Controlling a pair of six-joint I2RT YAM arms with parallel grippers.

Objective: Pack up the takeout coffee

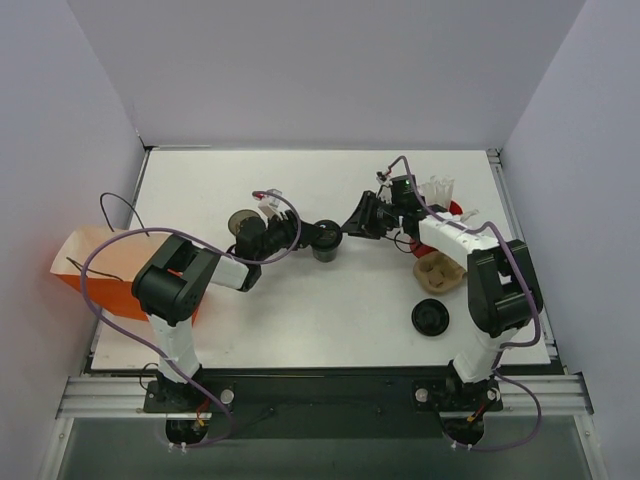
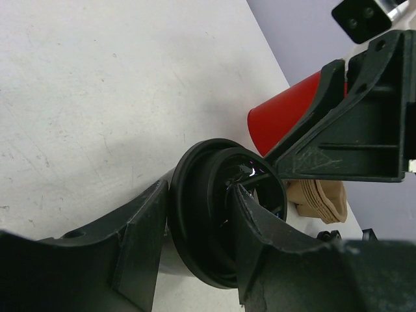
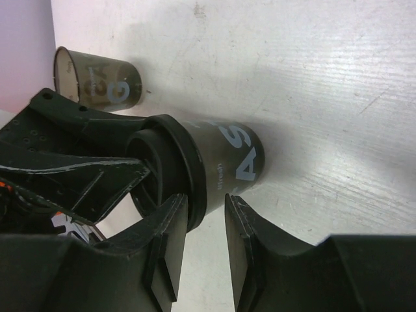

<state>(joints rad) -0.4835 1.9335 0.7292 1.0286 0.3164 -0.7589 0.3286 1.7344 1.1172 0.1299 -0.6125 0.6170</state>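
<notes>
Right wrist view gives me the takeout coffee (image 3: 231, 159): a small, smoky dark plastic cup with pale lettering on its wall and a thick, round, matte black lid whose rim stands proud of the body. It stands near the middle of the scuffed white table (image 1: 330, 310). The left gripper (image 2: 201, 201), black moulded plastic, has its two fingers pressed against opposite sides of the lid, roughly half spread, so I read the cup as clamped there. The right gripper (image 3: 207, 207) comes in from the other side. Its jaws stand a narrow way apart with bare table showing in the gap, holding nothing. One fingertip sits right at the lid's rim, though I cannot tell whether it touches. Beyond the coffee stands a lidless smoky see-through cup (image 3: 97, 81). Past the right gripper I see a glossy red tapered cup (image 2: 286, 117) and a tan moulded pulp carrier (image 2: 320, 198). A flat black lid disc (image 1: 430, 317) lies nearer the right base, and an orange bag (image 1: 95, 270) sits at the table's left edge.
</notes>
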